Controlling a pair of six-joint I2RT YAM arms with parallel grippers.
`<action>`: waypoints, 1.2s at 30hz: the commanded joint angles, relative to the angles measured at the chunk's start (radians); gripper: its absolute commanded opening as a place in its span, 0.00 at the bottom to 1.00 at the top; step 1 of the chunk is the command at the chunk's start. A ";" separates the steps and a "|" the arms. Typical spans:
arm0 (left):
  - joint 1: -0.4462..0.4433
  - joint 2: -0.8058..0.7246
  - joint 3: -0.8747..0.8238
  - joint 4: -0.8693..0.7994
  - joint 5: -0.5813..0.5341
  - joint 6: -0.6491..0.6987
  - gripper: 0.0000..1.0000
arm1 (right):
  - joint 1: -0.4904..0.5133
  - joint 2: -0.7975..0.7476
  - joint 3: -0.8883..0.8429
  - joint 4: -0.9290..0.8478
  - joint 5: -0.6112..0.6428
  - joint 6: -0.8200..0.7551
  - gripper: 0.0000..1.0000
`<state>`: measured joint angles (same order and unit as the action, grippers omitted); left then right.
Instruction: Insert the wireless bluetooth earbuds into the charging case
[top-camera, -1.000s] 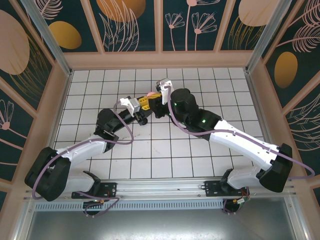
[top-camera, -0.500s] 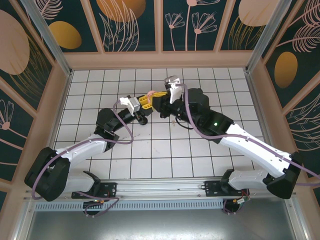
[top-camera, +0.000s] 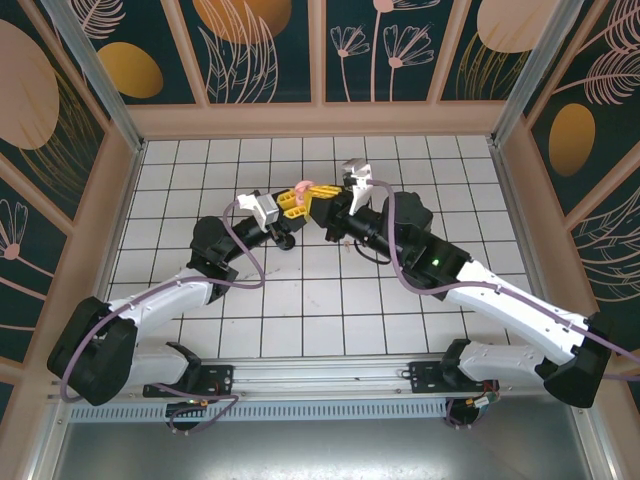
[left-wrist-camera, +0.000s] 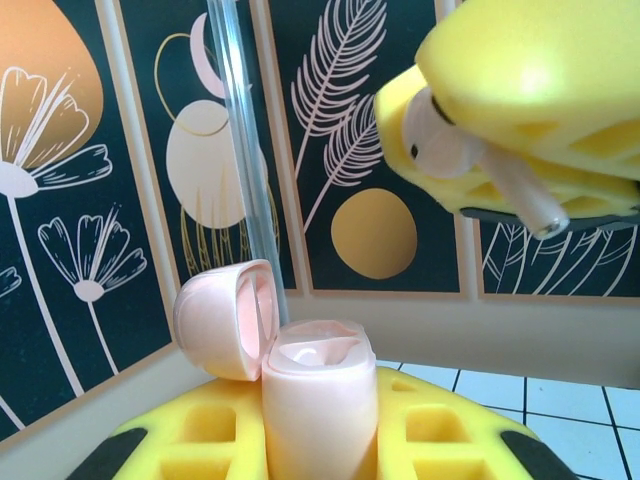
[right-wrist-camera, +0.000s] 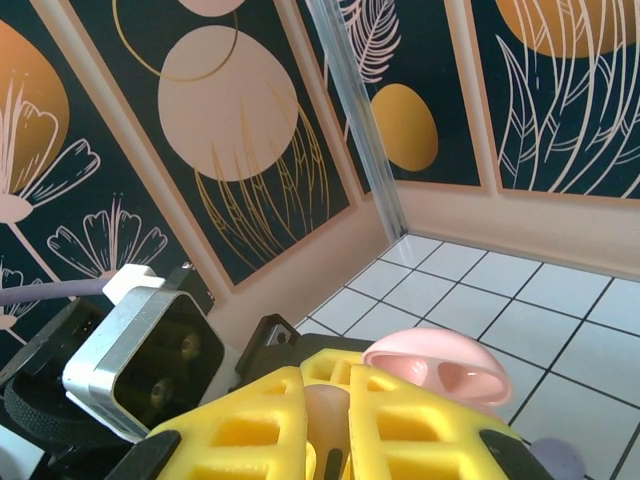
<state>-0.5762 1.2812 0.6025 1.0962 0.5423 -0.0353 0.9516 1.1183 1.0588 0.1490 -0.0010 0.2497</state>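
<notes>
We hold the pale pink charging case upright in the left gripper, fingers closed on its body, lid swung open, while the right gripper pinches one pale pink earbud just above it, over the middle of the table. We should bring the stem over a well, turn it upright and lower slowly, releasing only once seated. The earbud is small and glossy, its stem metal-tipped; which well suits it we cannot tell.

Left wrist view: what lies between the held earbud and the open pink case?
Nothing: in the left wrist view, bare air separates the earbud from the case.
</notes>
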 joint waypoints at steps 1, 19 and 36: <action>-0.007 -0.027 0.025 0.033 0.011 -0.015 0.00 | -0.014 -0.008 -0.003 0.092 0.012 0.014 0.13; 0.002 -0.033 0.089 -0.256 -0.557 -0.153 0.00 | -0.182 0.082 -0.061 -0.465 0.054 0.276 0.14; 0.002 -0.023 0.105 -0.274 -0.522 -0.192 0.00 | -0.174 0.616 0.045 -0.577 0.019 0.276 0.11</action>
<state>-0.5781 1.2575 0.6811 0.8093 0.0166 -0.2081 0.7635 1.6943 1.0534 -0.3862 0.0246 0.5304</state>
